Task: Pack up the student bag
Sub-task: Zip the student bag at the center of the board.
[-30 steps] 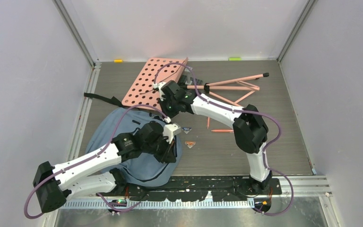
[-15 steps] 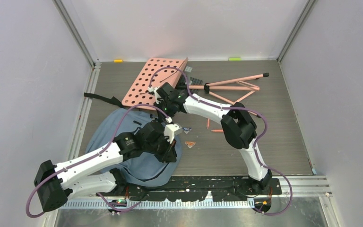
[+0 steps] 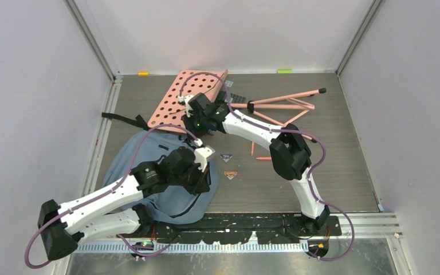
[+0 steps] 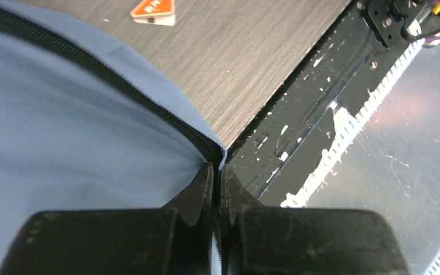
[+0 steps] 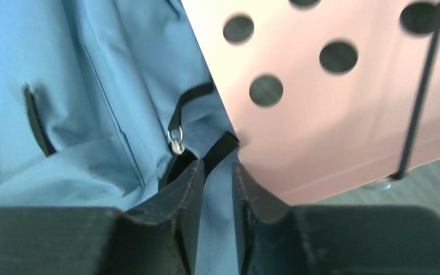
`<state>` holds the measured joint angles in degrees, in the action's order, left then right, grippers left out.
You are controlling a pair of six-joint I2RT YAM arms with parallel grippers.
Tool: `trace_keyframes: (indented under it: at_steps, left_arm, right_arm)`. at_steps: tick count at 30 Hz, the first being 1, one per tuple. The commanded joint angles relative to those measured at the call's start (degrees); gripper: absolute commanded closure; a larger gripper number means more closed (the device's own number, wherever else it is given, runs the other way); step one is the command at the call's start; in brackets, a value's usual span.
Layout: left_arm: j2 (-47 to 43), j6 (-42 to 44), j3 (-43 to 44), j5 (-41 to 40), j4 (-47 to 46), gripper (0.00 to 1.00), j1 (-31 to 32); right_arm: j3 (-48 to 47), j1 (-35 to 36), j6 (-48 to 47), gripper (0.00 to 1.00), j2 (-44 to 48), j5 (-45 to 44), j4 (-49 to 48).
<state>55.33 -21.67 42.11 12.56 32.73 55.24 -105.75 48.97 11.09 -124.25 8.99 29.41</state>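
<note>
Left gripper: clamped tight on bag zip edge; bag lies near left. Right gripper: jaws narrowly parted astride fabric beside zip pull, next to pink board. Advice: hold left firm, close right squarely on pull before tugging.

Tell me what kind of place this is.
Probably a lab test cell: plain walls on metal frame posts box in a table, and two robot arms bolted to a rail at its near edge reach over a backpack.
</note>
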Motion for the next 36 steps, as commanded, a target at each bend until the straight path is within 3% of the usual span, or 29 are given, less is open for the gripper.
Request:
trace_keyframes:
  at_steps: [1, 6, 10, 18, 25, 29, 30, 32, 36]
  left_arm:
    - [-8.2, -1.1, 3.9, -11.1, 7.3, 1.00, -2.1]
    - [-14.1, -0.5, 7.9, -17.4, 10.7, 1.00, -9.5]
    - [-14.1, 1.7, 12.6, -25.9, 13.7, 1.00, -11.0]
    - [-10.0, 2.0, 14.1, -25.0, 7.4, 1.00, -11.0]
    - [-3.0, -2.8, 11.2, -25.0, -3.5, 1.00, -11.1]
    - [0.0, -3.0, 10.3, -20.3, -8.7, 1.00, -11.2]
    - [0.7, -2.8, 10.5, -18.7, -8.9, 0.98, -11.2]
    - [1.7, -1.7, 11.6, -16.3, -8.0, 0.83, -11.3]
    - [3.0, 1.8, 15.5, -14.6, -1.7, 0.35, -12.1]
  right_arm:
    - [-2.2, -1.8, -0.6, 0.63, 6.4, -6.7, -10.3]
    - [5.4, -2.7, 0.6, 0.32, 16.5, -8.8, -8.8]
    - [9.3, -3.5, 1.4, 0.23, 24.5, -12.9, -6.0]
    - [21.0, -4.3, 4.6, 0.20, 38.6, -18.5, -5.9]
    - [30.1, -4.3, 10.9, 0.20, 44.4, -21.2, -6.4]
    - [34.5, -4.2, 13.2, 0.20, 47.5, -21.6, -7.3]
    - [35.1, -4.2, 13.7, 0.20, 48.5, -21.9, -7.4]
    - [36.7, -4.2, 14.4, 0.20, 50.1, -23.0, -7.5]
    - [39.1, -4.2, 15.1, 0.20, 52.4, -24.0, -7.5]
